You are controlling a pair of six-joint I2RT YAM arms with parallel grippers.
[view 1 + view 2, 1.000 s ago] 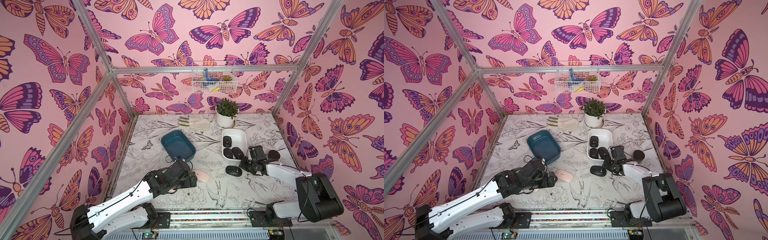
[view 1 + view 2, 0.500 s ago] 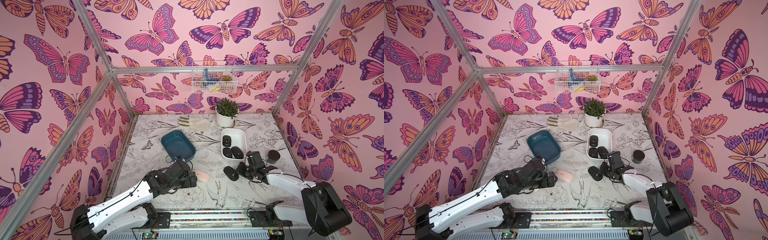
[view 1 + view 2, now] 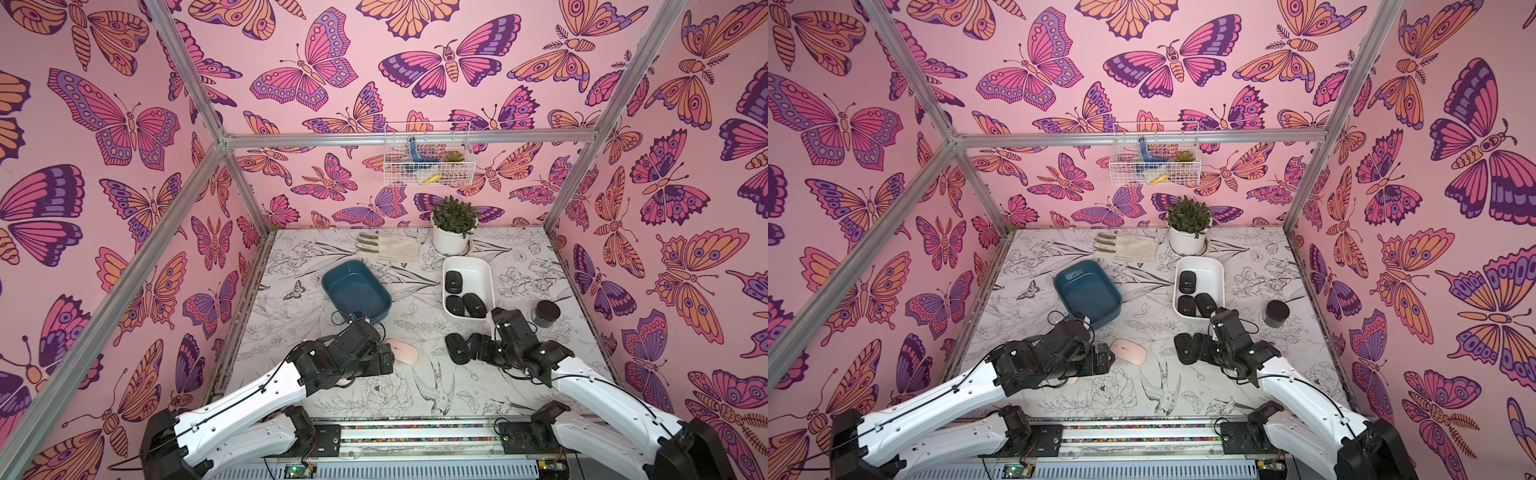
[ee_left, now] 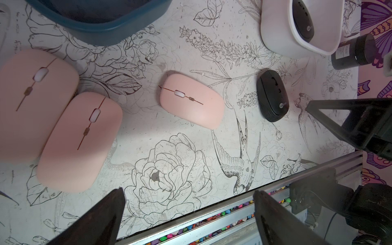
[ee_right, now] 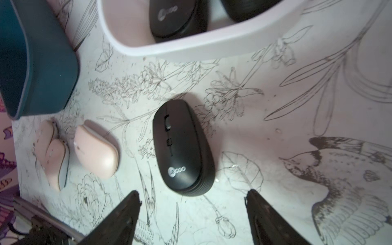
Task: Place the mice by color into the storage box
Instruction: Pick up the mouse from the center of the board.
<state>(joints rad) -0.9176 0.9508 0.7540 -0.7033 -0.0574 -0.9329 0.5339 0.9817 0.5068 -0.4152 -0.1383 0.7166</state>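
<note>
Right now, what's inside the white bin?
Three black mice lie in the white bin: one toward the back, two side by side at the front. In both top views the right arm covers the bin's near corner.

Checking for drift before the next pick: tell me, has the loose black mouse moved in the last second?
Yes. The loose black mouse has shifted slightly away from the white tray, toward the front rail, and turned. The right gripper sits open beside it.
</note>
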